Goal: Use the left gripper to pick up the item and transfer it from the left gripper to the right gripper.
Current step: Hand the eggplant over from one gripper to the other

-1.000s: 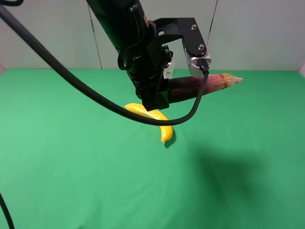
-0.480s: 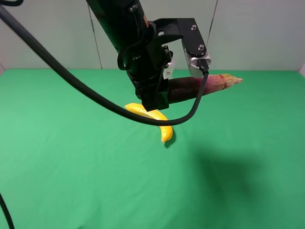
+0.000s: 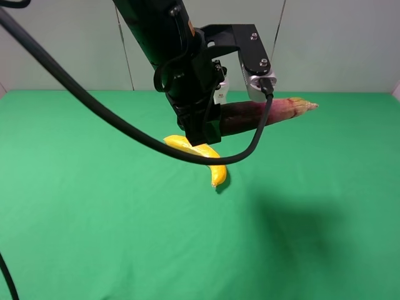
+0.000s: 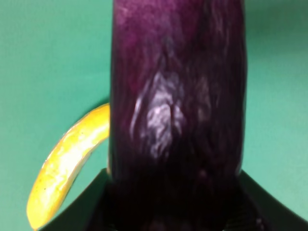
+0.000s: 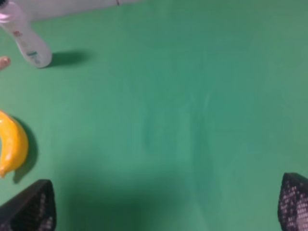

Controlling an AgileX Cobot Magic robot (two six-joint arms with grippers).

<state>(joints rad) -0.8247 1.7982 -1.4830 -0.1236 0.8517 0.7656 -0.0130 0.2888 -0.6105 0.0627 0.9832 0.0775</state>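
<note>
Gripping the eggplant (image 3: pixel 269 111) aloft over the tabletop (image 3: pixel 94 237), our left pincer (image 3: pixel 201 125) has the pickup done. We see the right pincer (image 5: pixel 161 207) gaping, empty; the handover remains.

Even, bright light throws soft shadows on the green table (image 3: pixel 94 237); wrist views are blurry, glare on the eggplant (image 4: pixel 163 120).

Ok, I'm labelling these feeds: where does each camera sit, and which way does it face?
Exterior high: mounted high, facing down across the table; shows the left gripper holding the eggplant.
Left wrist: on the left arm, facing along its fingers at the eggplant.
Right wrist: on the right arm, facing down at table and bottle; right gripper's open fingers show.
Shared: the banana, in all three.
</note>
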